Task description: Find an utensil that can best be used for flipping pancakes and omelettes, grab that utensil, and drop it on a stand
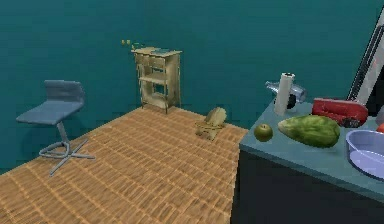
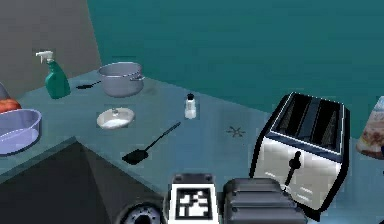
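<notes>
Bench (image 2: 215, 155) carries spatula (image 2: 155, 142) near bowl (image 2: 116, 118) and shaker (image 2: 190, 105); a loose reach may knock either. Whether the hand (image 2: 146, 214) holds anything, I cannot tell.

We saw matt wood planks on the floor (image 1: 120, 165) and pale wood on the shelf (image 1: 158, 78) at twelve o'clock. In the arm side view, the toaster (image 2: 300, 150) at four o'clock and the pot (image 2: 121, 78) at eleven looked like shiny metal. The spatula (image 2: 156, 142) was matt black and the counter (image 2: 235, 110) smooth.
</notes>
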Available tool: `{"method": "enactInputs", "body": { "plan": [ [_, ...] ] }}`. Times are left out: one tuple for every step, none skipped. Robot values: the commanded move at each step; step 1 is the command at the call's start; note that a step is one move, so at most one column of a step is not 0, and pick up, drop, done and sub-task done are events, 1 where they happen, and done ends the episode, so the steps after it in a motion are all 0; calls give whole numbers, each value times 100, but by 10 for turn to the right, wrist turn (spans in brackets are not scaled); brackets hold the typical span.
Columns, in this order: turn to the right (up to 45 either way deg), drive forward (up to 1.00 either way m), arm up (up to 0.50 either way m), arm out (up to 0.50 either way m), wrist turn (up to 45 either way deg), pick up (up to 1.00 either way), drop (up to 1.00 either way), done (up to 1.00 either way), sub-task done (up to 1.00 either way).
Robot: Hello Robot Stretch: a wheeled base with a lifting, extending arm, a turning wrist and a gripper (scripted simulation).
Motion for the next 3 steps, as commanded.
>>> {"method": "enactInputs", "body": {
  "plan": [
    [0,0,0,26,0,0,0,0,0],
    [0,0,0,0,450,0,0,0,0],
    [0,0,0,0,450,0,0,0,0]
  ]
}}
